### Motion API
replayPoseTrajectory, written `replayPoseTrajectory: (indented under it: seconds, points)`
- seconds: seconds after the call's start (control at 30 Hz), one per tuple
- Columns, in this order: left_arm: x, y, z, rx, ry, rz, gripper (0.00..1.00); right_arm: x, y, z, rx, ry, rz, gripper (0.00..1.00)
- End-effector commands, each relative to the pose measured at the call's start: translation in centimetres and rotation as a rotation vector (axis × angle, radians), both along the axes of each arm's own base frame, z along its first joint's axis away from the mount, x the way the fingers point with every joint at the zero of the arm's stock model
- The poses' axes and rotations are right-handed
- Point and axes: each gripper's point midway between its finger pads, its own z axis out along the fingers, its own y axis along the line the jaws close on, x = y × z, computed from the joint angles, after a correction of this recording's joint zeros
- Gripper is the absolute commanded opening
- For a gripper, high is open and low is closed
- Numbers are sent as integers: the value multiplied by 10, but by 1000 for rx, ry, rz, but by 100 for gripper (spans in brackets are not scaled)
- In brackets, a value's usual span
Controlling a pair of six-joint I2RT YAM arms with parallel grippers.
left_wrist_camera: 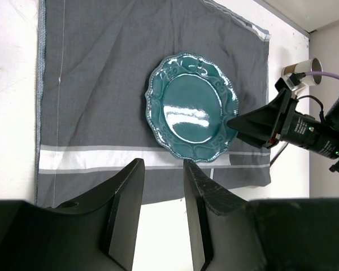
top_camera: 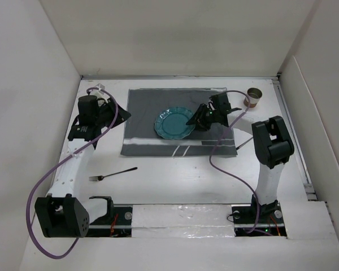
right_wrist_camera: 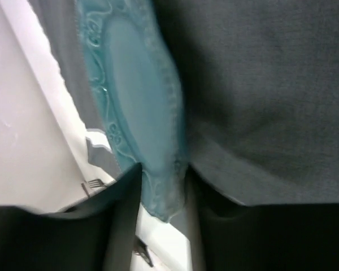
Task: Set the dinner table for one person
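The white dinner table (top_camera: 175,180) carries a dark grey striped mat (top_camera: 147,113) with a teal plate (top_camera: 174,123) lying on it. My right gripper (top_camera: 195,120) is at the plate's right edge. In the right wrist view the plate's rim (right_wrist_camera: 135,113) fills the gap between its jaws (right_wrist_camera: 161,169), and it is opening. In the left wrist view the plate (left_wrist_camera: 192,107) lies on the mat (left_wrist_camera: 96,73) with the right gripper (left_wrist_camera: 230,121) at its edge. My left gripper (left_wrist_camera: 164,166) is open and empty, above the mat's left side (top_camera: 116,113).
A dark fork (top_camera: 113,174) lies on the table, near and left of the mat. A small cup (top_camera: 253,97) stands upright at the back right. A thin dark item (top_camera: 243,144) lies by the mat's right edge. White walls enclose the table.
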Motion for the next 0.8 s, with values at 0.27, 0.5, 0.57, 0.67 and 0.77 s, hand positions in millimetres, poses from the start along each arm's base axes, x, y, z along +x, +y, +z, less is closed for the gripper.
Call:
replayPoseTrajectory:
  seconds: [0.27, 0.5, 0.57, 0.67, 0.77]
  points:
    - [-21, 10, -22, 91, 0, -8, 31, 10, -56, 71, -242, -204, -23, 72]
    - [-26, 4, -22, 81, -19, -46, 0, 71, -181, 134, -420, -373, -357, 0]
    - [-26, 0, -19, 72, -33, -74, 0, 84, -230, 131, -544, -336, -502, 0]
    - [-26, 1, -18, 83, -43, -77, 0, 100, -291, 137, -632, -297, -659, 7]
    - [-26, 4, -20, 106, -37, -70, 0, 111, -339, 130, -681, -236, -753, 32]
